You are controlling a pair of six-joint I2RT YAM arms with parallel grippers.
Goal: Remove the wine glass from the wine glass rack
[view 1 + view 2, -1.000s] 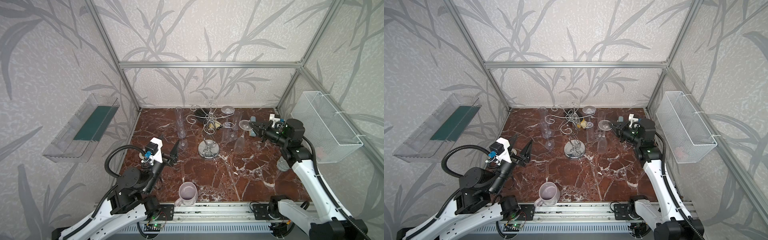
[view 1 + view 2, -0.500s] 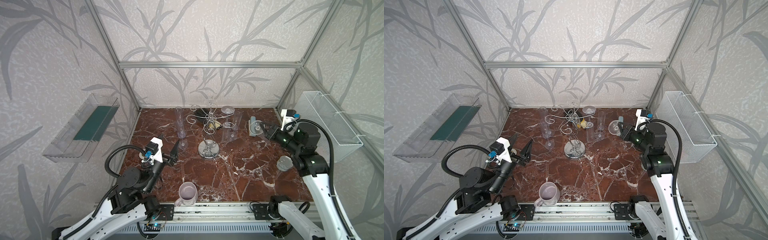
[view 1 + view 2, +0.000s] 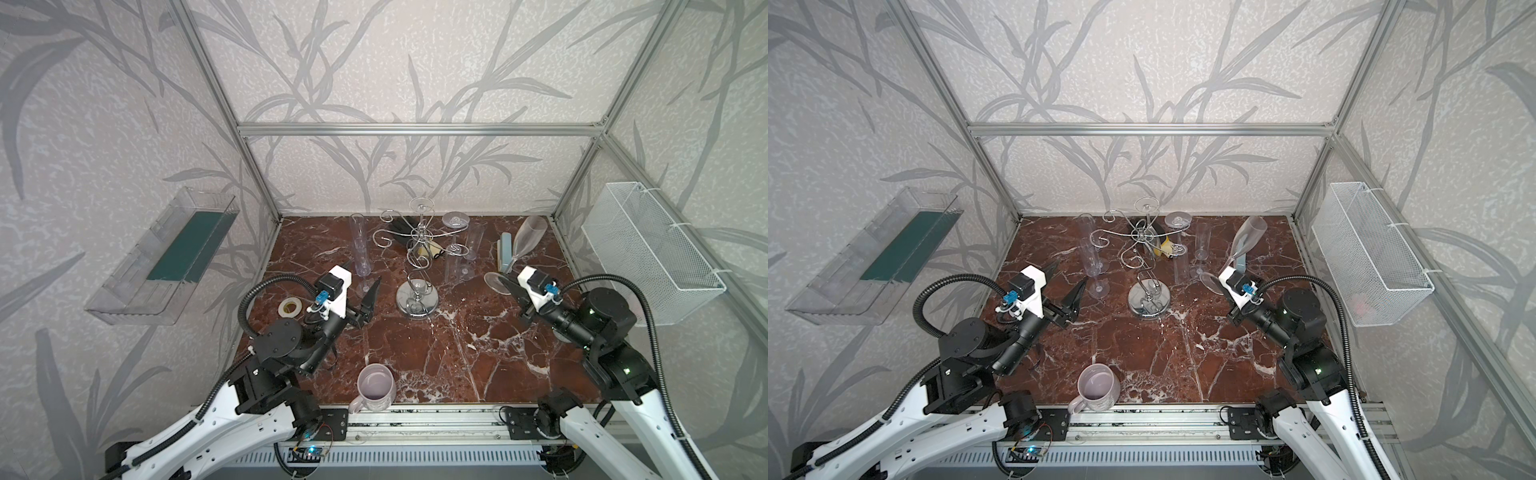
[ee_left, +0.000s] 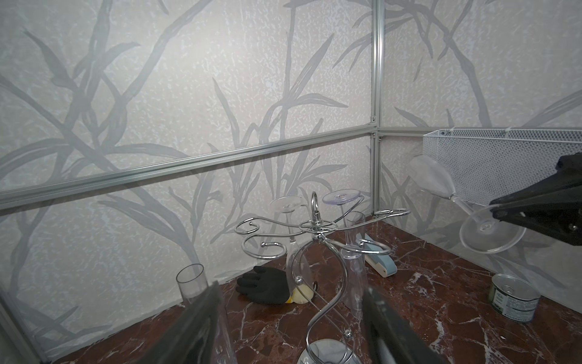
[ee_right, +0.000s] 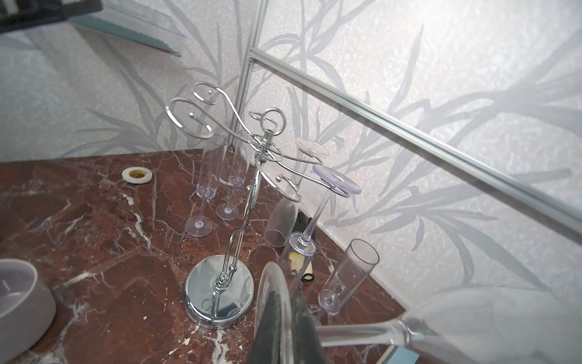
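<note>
Pinched tight on foot end of wine glass point(image 3: 528, 239): right tool point(image 3: 505, 284). Clear of wine glass rack point(image 3: 417, 297) — off to its right, in the air, tilted w/ bowl up twd back-right corner. Left tool point(image 3: 360, 279) w/ jaws apart, empty, just left of rack base, above tabletop point(image 3: 436, 353). Two more glasses point(image 4: 341, 199) hung foot-up on rack arms; mug point(image 3: 376, 390) at front edge.
</note>
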